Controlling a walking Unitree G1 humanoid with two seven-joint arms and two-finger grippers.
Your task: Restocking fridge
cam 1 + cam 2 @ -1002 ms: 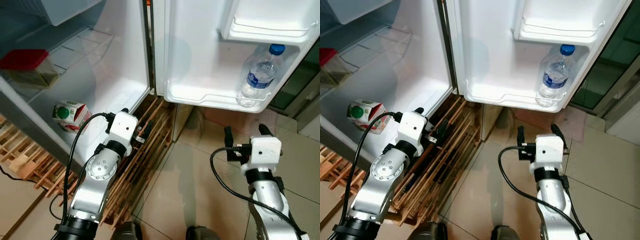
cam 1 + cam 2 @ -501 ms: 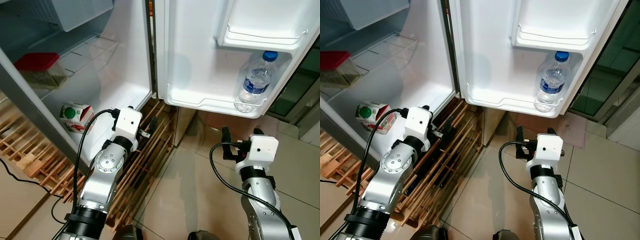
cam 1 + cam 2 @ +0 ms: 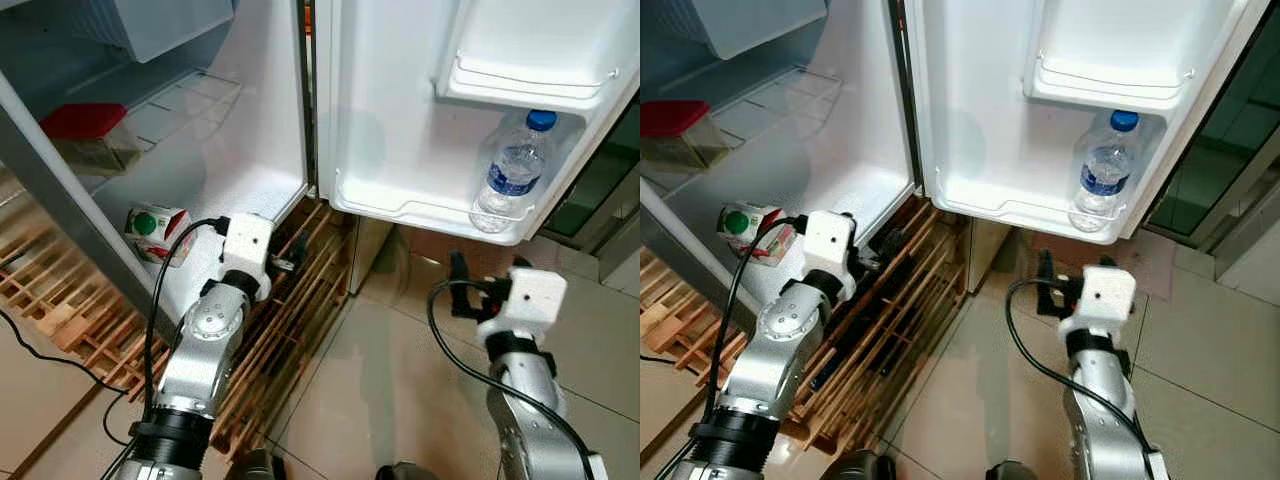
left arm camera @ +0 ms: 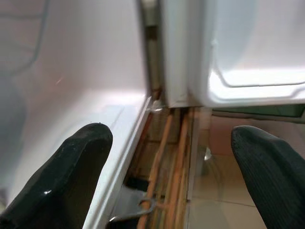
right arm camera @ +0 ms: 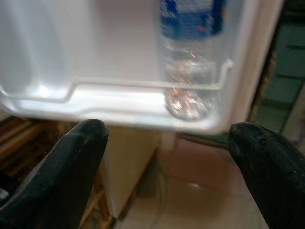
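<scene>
Beige floor tiles (image 3: 380,400) run up to an open white fridge (image 3: 230,160) that stands on a slatted wooden pallet (image 3: 290,300). Inside, a red-lidded clear food container (image 3: 85,135) sits on a wire shelf, and a red-and-white drink carton with a green cap (image 3: 158,230) lies on its side on the fridge floor, near the front edge. A clear plastic water bottle with a blue cap and blue label (image 3: 512,170) stands upright in the lowest bin of the white fridge door (image 3: 400,130).

Risks, as judged from this position: neither gripper carries an item, so any restocking depends on a fresh pick-up. The carton lies close to the left arm's black cable (image 3: 160,290); a reach past it could snag the cable or push the carton off the ledge. The bottle stands behind a low rail, and a careless approach from below could tip it against that rail. The pallet slats could catch a fingertip on a low reach.

Pose: the left gripper (image 4: 171,157) is held low at the fridge's bottom front edge, over the pallet, its two fingers spread wide with nothing between them. The right gripper (image 5: 167,157) is raised below the door bin, aimed at the bottle's base, its fingers likewise spread and empty, well apart from the bottle.
</scene>
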